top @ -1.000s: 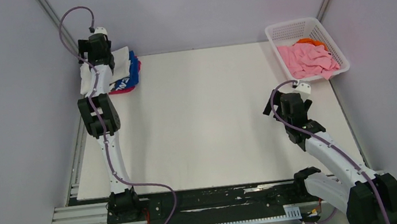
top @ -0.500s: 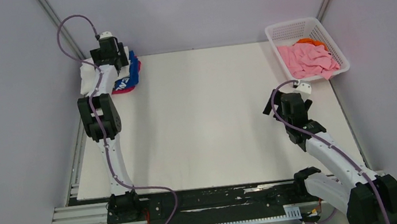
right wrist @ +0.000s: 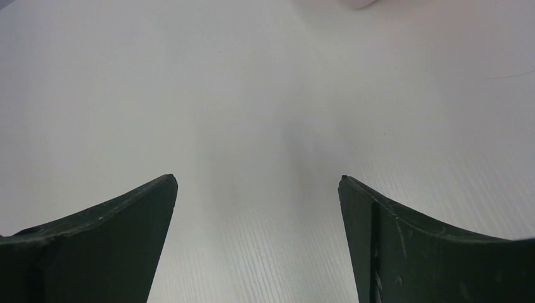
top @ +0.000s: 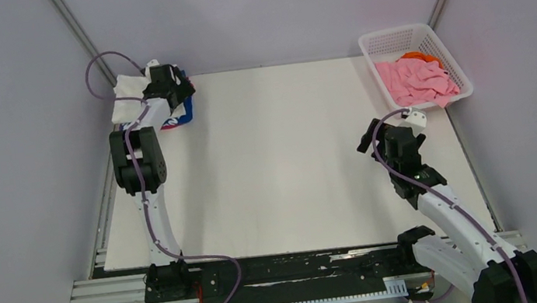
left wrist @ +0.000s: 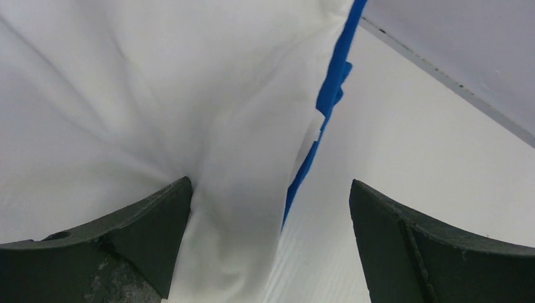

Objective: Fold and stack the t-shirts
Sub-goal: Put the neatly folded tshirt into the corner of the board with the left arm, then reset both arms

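Progress: partly done. A stack sits on the tabletop (top: 282, 157) at the far corner opposite the basket (top: 391, 35), well apart from it. White t-shirt (left wrist: 126, 95) on top, folded but creased; blue t-shirt (left wrist: 328, 101) under it, its edge showing on the basket side. Possibly a reddish layer at the bottom, too small in the overhead view to be sure.

Left to do: pink t-shirt (top: 417, 81) lies crumpled in the basket, with the orange t-shirt (top: 419, 56) behind it. Neither is folded. Judged roughly halfway.

Left fingers (left wrist: 126, 240): spread wide over the basket-side edge of the stack. A ridge of white cloth lies between them, but nothing is pinched.

Right fingers (right wrist: 113, 221): spread apart above bare tabletop, near the basket on its near side, holding nothing.

Change since a second ago: the left wrist has swung from the side of the stack away from the basket across to the side facing it, so more of the white t-shirt is uncovered. The right arm has shifted only slightly. Basket contents unchanged.
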